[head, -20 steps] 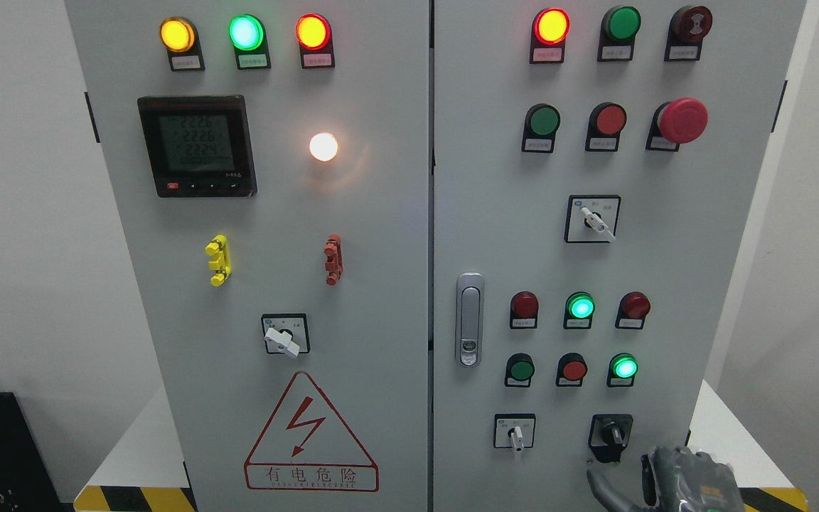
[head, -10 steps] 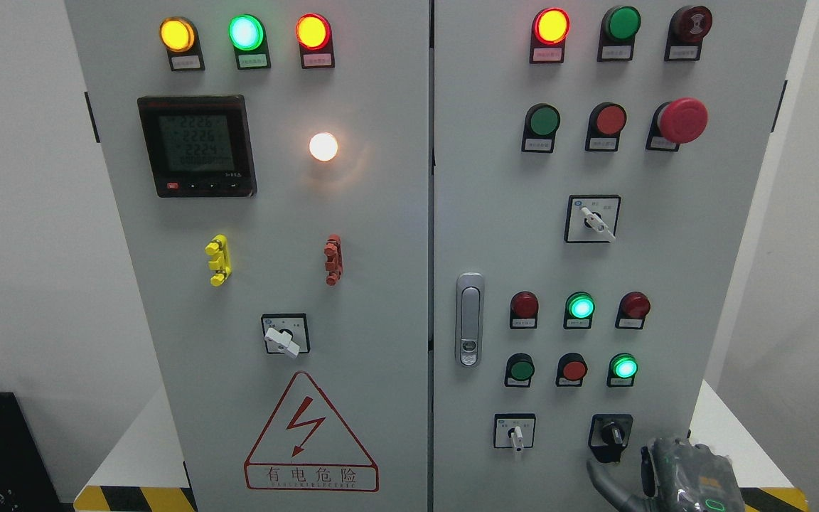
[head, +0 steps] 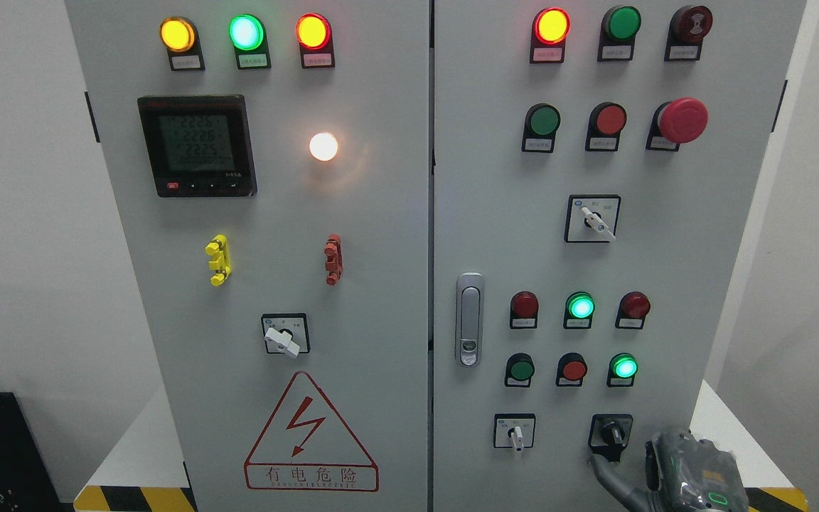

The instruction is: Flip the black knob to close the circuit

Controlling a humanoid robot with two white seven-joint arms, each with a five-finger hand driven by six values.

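Note:
The black knob (head: 613, 432) sits on a black square plate at the lower right of the grey cabinet's right door (head: 495, 235), its handle pointing roughly straight down. My right hand (head: 626, 475) comes in at the bottom right corner, just below and right of the knob. Its grey thumb (head: 605, 475) reaches up-left, with the tip at the plate's lower left corner. The other fingers (head: 651, 462) stand beside the plate, spread from the thumb with nothing between them. The left hand does not show.
A white selector switch (head: 516, 432) sits left of the black knob. Above the knob are red and green buttons and lit green lamps (head: 623, 367). A door latch (head: 469, 318) stands near the seam, and a white tabletop edge with hazard striping (head: 779, 494) lies to the right.
My right hand has risen a little and shifted slightly right. Its thumb tip has come up against the lower corner of the knob's plate. The knob has not turned.

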